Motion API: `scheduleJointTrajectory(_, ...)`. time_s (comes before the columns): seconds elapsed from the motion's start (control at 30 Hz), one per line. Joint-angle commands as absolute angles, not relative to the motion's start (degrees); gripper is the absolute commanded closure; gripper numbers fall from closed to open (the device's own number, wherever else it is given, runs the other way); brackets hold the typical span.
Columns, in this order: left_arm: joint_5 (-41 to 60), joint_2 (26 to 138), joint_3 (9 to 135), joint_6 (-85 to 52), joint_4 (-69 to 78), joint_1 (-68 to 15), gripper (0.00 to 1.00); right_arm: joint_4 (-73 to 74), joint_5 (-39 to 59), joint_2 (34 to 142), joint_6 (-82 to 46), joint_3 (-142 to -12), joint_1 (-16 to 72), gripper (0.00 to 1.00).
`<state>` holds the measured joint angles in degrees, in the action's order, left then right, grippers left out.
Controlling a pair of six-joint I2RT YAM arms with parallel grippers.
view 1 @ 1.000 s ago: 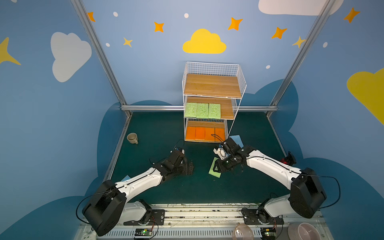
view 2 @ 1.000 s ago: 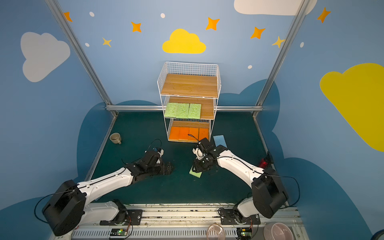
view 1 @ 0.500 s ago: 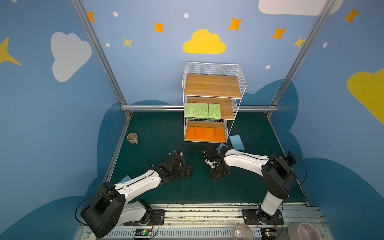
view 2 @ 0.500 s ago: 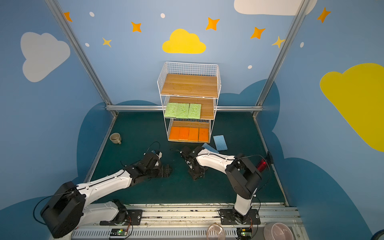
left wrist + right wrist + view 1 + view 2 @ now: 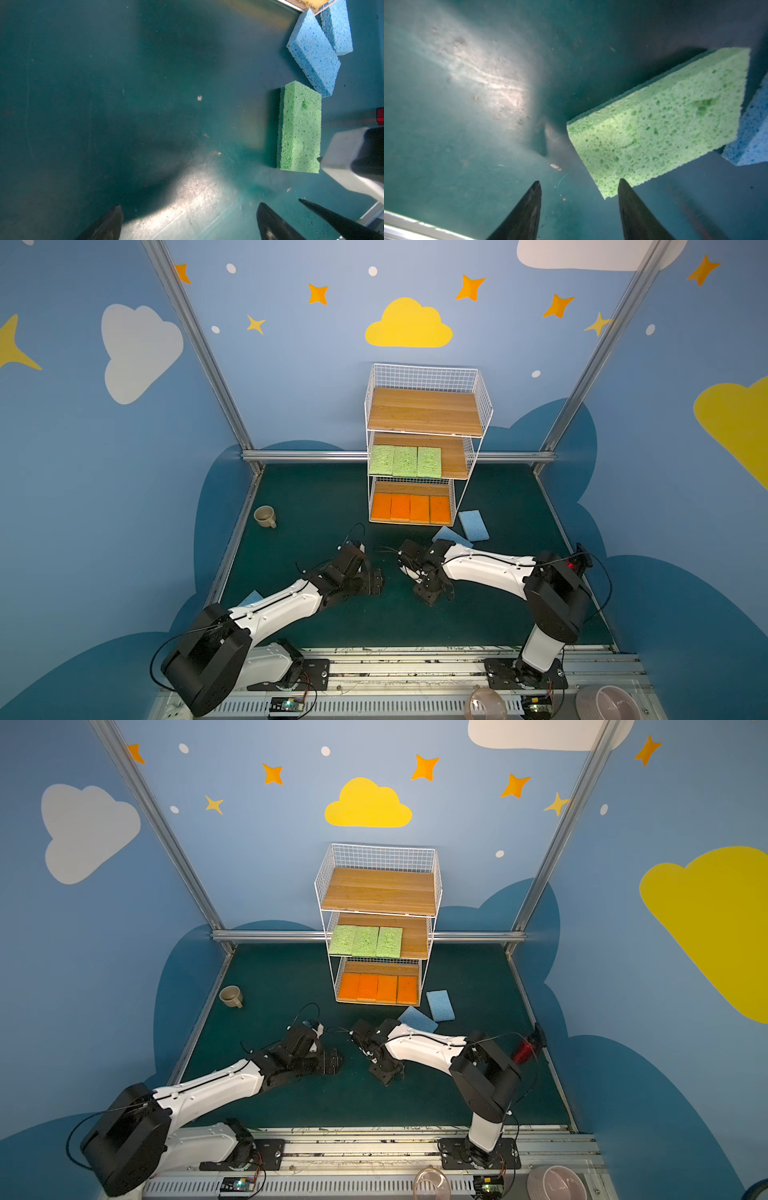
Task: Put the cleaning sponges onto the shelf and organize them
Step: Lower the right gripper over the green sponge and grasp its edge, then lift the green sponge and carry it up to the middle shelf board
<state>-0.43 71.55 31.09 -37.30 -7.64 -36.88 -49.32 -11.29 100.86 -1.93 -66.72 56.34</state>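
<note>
Scuffed teal matting (image 5: 467,124) is bearing a porous rectangular green sponge (image 5: 664,124); right gripper (image 5: 579,180) is gaping empty beside it, left gripper (image 5: 190,204) is yawning wide.

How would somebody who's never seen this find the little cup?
Start at the tall white wire shelf at the back of the green table. Look left of its bottom tier: the beige cup sits alone, round with a handle, unlike the flat sponges.

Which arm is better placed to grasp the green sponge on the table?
Right: the right gripper is open beside the green sponge, one fingertip at its corner; the left gripper is farther off.
</note>
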Motion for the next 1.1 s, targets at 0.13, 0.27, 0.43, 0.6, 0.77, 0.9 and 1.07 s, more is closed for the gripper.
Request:
scheduleJointTrajectory(0.13,-0.5,71.1,30.7,-36.6,-8.4,-36.3,0.0,-47.7,-11.6,105.9,0.6,-69.4,55.8,0.49)
scheduleJointTrajectory(0.27,-0.7,70.7,30.7,-36.4,-8.9,-36.3,0.0,-47.5,-10.3,108.3,1.2,-70.5,55.4,0.56)
scheduleJointTrajectory(0.43,-1.0,70.3,30.6,-36.5,-9.0,-36.2,0.0,-47.6,-9.1,108.7,1.1,-70.9,54.6,0.82)
scheduleJointTrajectory(0.6,-0.6,70.8,30.7,-36.6,-8.5,-36.1,0.0,-47.7,-14.2,106.4,-0.6,-70.3,54.5,1.0)
scheduleJointTrajectory(0.77,0.0,70.9,30.8,-36.7,-8.4,-36.0,0.0,-46.2,-19.3,97.9,-1.0,-68.6,54.8,1.0)
scheduleJointTrajectory(0.9,-0.3,69.1,30.7,-36.7,-9.1,-36.0,0.0,-45.7,-21.4,88.5,1.9,-67.6,55.7,1.0)
scheduleJointTrajectory(1.07,-0.1,66.8,29.4,-37.1,-7.9,-36.0,0.0,-41.7,-19.7,78.9,14.6,-67.5,56.7,1.0)
